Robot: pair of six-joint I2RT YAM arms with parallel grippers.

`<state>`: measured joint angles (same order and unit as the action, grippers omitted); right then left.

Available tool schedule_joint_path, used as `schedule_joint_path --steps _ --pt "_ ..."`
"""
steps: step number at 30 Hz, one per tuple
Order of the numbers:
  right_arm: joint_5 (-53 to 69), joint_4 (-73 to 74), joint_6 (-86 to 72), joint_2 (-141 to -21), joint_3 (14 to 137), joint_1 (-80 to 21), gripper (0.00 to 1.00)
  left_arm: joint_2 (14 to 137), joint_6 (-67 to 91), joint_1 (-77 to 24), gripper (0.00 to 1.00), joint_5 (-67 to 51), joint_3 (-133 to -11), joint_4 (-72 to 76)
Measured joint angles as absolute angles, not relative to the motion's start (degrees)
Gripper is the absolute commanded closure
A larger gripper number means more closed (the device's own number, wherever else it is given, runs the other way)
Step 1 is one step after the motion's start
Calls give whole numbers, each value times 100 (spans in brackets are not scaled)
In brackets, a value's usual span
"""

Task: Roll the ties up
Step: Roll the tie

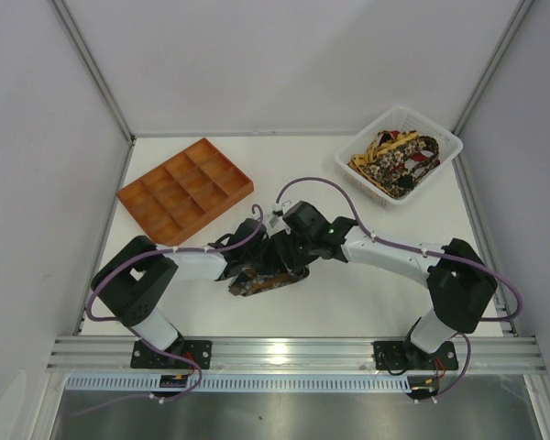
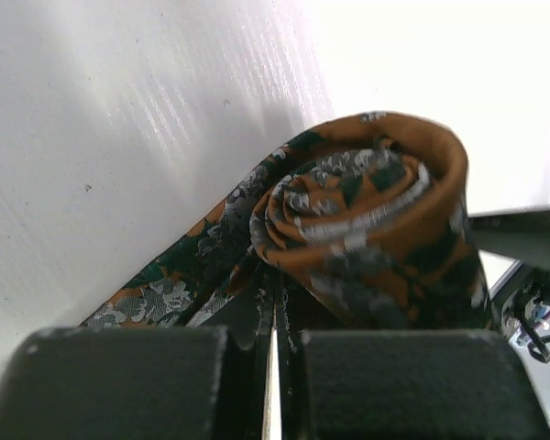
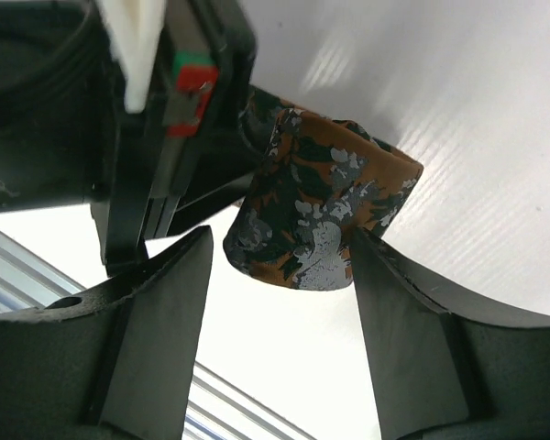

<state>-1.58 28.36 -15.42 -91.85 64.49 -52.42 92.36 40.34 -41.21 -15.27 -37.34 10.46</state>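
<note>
**Top view**
- Table: white, walled on three sides.
- Tray: orange, with compartments, at the far left of the table.
- Basket: white, at the far right corner. It holds other ties, heaped, in yellow, black and red patterns.
- Tie: brown-orange and dark, bunched on the table near the middle, towards the front edge. Both arms meet over it.
- Left gripper: on the tie. Its grip is unreadable from here.
- Right gripper: just beside the left one, at the far side of the tie.

**Left wrist view**
- Tie: wound into a tight spiral, rust-orange with grey and dark green flowers. A loose length trails down to the left along the white surface.
- Left gripper: fingers clenched with only a thin slit between them. Tie fabric is pinched at their tips, and the roll sits just past them.

**Right wrist view**
- Tie: the roll seen from its side, standing between the two fingers.
- Right gripper: spread wide, gripping nothing. One finger touches the roll, and the other stands clear of it.
</note>
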Motion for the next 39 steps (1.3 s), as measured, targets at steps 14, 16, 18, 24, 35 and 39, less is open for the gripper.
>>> schedule_joint_path --steps 14,16,18,24,35,39 --pt "2158 1673 -2029 -8925 5457 -4261 34 9236 4058 -4121 100 -1551 -3533 1337" --pt "2335 1621 -2084 -8925 5433 -4248 34 9231 4056 -4121 99 -1544 -3524 1343" --pt "2458 1573 -2099 -8925 5433 -4250 34 9196 4049 -4121 100 -1520 -3496 1337" --pt "2674 1509 -2110 -8925 5422 -4204 34 8923 3909 -4121 93 -1380 -3310 1232" --pt "3100 1240 -2231 -9004 5422 -4066 34 7985 3688 -4121 67 -1007 -2814 932" --pt "3203 1188 -2235 -9050 5419 -4062 35 7500 3752 -4121 79 -755 -2609 735"
